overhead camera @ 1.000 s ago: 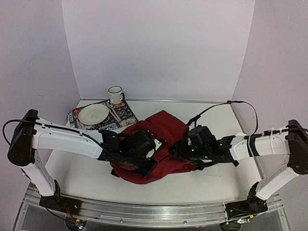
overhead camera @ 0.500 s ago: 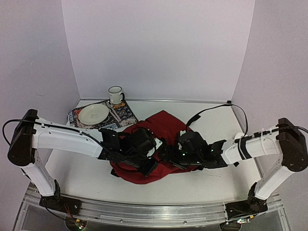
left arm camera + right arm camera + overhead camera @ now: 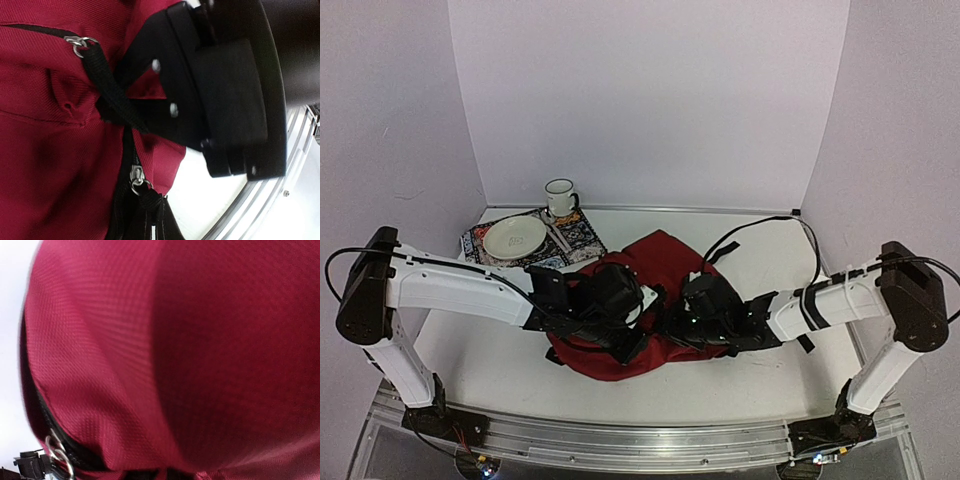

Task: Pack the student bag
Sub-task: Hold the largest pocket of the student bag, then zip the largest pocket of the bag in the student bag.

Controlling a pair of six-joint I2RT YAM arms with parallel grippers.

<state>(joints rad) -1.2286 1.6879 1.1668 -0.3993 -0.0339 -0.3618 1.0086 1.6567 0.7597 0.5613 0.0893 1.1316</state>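
Observation:
The student bag point(image 3: 660, 262), dark red with black zippers, lies crumpled mid-table. My left gripper point(image 3: 632, 342) is at its near edge. In the left wrist view the left gripper point(image 3: 152, 226) is shut on a black zipper pull strap point(image 3: 145, 202) hanging from a metal ring; a second pull point(image 3: 95, 60) lies higher up. My right gripper point(image 3: 670, 322) presses into the bag from the right, close to the left one. Red fabric point(image 3: 200, 350) fills the right wrist view and bunches into the right gripper point(image 3: 167, 474), which is shut on it. A zipper slider point(image 3: 56, 450) shows at lower left.
A patterned mat point(image 3: 582, 236) at the back left carries a pale plate point(image 3: 515, 237), with a white mug point(image 3: 560, 196) behind. The right arm's black cable point(image 3: 760, 226) loops over the table. White walls enclose three sides; a metal rail point(image 3: 640, 440) runs along the near edge.
My right arm has slid left onto the bag, and its gripper has gone from open to shut on the fabric. The left arm has held its place.

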